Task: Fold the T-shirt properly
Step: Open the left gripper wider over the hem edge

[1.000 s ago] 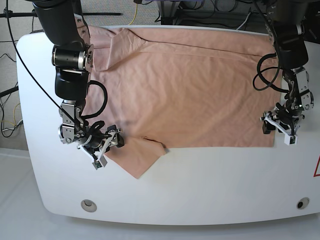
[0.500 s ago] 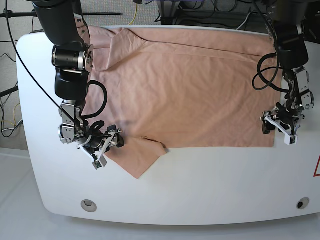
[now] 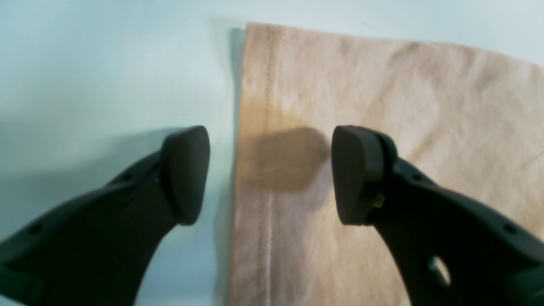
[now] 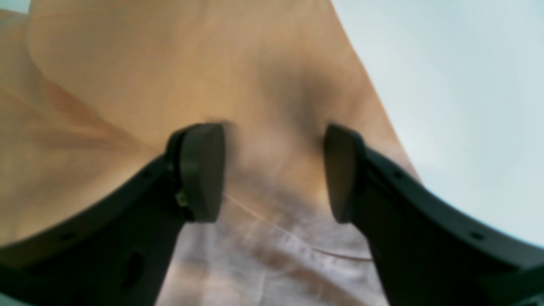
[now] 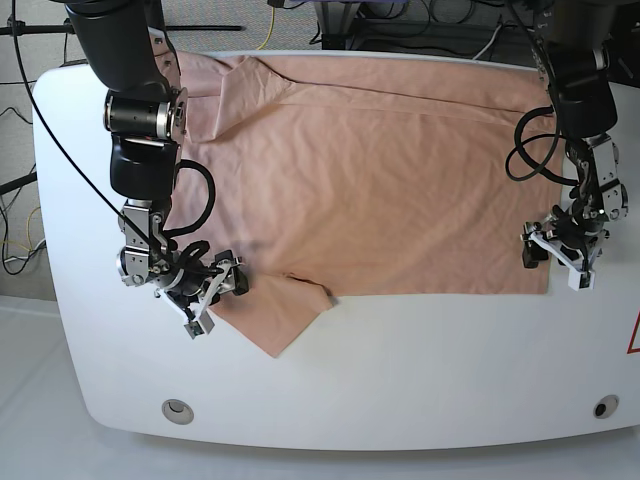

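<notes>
The salmon-pink T-shirt [image 5: 380, 170] lies spread across the white table [image 5: 450, 370], and one sleeve [image 5: 275, 315] points toward the front edge. At the shirt's front right corner my left gripper [image 5: 560, 262] is low over the cloth. In the left wrist view, this gripper [image 3: 270, 174] is open and straddles the stitched hem [image 3: 267, 238], one finger over bare table and one over cloth. My right gripper [image 5: 212, 296] hovers at the sleeve. In the right wrist view, it [image 4: 274, 170] is open, with sleeve cloth [image 4: 170, 63] beneath and between the fingers.
Two round insets [image 5: 178, 408] [image 5: 601, 407] sit near the table's front corners. A red mark [image 5: 634, 335] shows at the right edge. Cables [image 5: 270, 25] hang beyond the far edge. A black cable loop [image 5: 535, 150] hangs from the left arm over the shirt.
Both arms stay almost where they were at the shirt's two front corners. The shirt has not moved.
</notes>
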`<action>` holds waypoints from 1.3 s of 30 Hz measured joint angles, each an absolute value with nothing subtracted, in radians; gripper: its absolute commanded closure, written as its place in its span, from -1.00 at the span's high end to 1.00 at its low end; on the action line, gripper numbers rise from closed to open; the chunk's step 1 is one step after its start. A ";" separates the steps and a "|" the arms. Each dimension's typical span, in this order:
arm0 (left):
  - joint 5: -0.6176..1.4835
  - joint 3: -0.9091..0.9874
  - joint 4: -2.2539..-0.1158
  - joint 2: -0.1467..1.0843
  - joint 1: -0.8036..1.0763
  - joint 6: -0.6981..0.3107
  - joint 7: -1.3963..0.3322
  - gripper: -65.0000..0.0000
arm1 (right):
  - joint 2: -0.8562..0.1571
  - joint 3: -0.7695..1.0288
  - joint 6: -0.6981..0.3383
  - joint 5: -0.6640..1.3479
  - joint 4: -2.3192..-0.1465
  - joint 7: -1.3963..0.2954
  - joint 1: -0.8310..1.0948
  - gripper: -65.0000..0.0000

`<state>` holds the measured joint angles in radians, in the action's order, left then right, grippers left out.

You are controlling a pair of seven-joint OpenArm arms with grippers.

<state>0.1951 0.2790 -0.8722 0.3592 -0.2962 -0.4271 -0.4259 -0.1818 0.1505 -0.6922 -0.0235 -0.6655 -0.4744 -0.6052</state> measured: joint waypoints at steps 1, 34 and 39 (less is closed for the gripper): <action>0.195 0.278 -0.872 0.360 -0.296 -0.427 -0.425 0.23 | -0.182 0.150 -0.692 -0.023 -0.666 -0.474 -0.605 -0.06; 0.195 0.281 -0.872 0.368 -0.286 -0.415 -0.410 0.22 | -0.180 0.149 -0.692 -0.023 -0.667 -0.464 -0.600 0.11; 0.194 0.281 -0.872 0.369 -0.286 -0.415 -0.410 0.22 | -0.180 0.149 -0.692 -0.023 -0.667 -0.464 -0.600 0.11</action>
